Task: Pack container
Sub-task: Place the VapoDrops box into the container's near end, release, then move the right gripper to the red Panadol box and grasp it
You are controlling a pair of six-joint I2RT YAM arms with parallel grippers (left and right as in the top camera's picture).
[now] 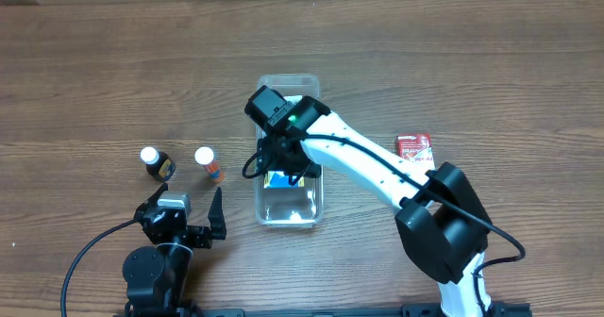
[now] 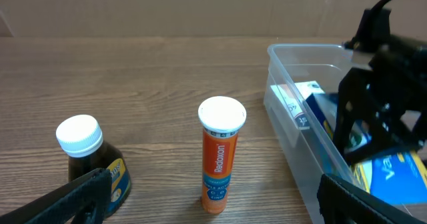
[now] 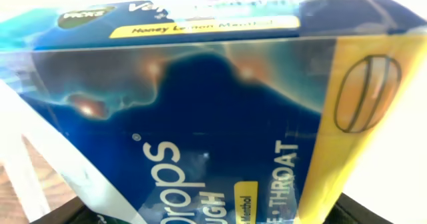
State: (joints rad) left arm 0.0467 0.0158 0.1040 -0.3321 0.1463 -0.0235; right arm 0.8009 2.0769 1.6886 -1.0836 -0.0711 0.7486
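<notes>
The clear plastic container [image 1: 262, 119] lies lengthwise at the table's middle; its near wall shows in the left wrist view [image 2: 293, 127]. My right gripper [image 1: 283, 161] reaches down into it and is opening around a blue and yellow cough-drop box [image 3: 200, 137], which fills the right wrist view. The box sits low inside the container [image 1: 278, 178]. Another pale box [image 2: 297, 101] lies further back in the container. My left gripper [image 1: 193, 225] is open and empty near the front edge, in front of the orange tube [image 2: 220, 154].
A dark bottle with a white cap [image 1: 156, 163] and the orange tube [image 1: 209, 164] stand upright left of the container. A small red box [image 1: 413, 147] lies on the table just beyond my right arm.
</notes>
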